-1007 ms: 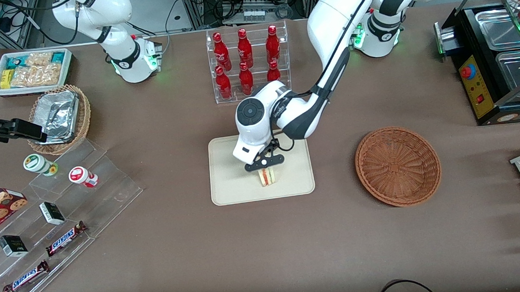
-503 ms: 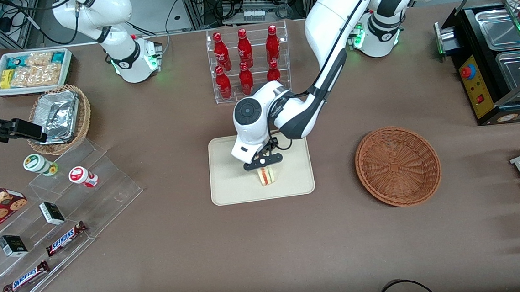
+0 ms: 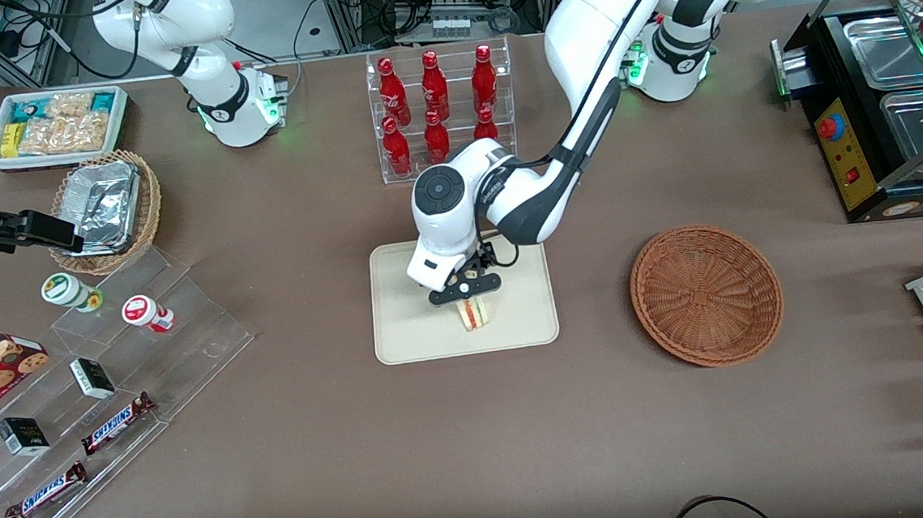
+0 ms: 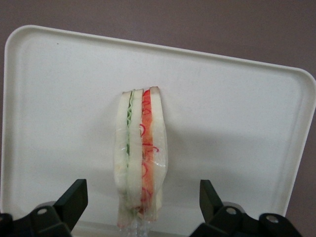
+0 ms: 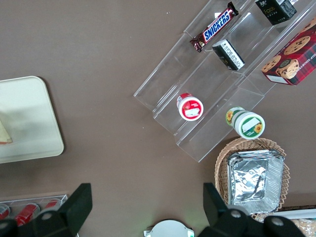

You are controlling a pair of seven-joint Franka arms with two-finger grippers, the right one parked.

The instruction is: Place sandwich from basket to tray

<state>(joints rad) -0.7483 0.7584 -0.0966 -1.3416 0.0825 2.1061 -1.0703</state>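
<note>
I see the sandwich (image 3: pixel 475 313) standing on edge on the tray (image 3: pixel 410 340), at about the middle. My pincer (image 3: pixel 466 289) hangs just above it, fingers (image 4: pixel 74 197) spread wide on either side and, as far as I can tell, touching nothing. The basket (image 3: pixel 706 295) sits well apart from the tray, toward the working arm's end of the counter (image 3: pixel 474 437).

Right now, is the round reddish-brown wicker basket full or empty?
Empty: the round reddish-brown wicker basket shows only bare weave. The clear-wrapped triangular sandwich lies on the cream rectangular tray, below the open gripper.
</note>
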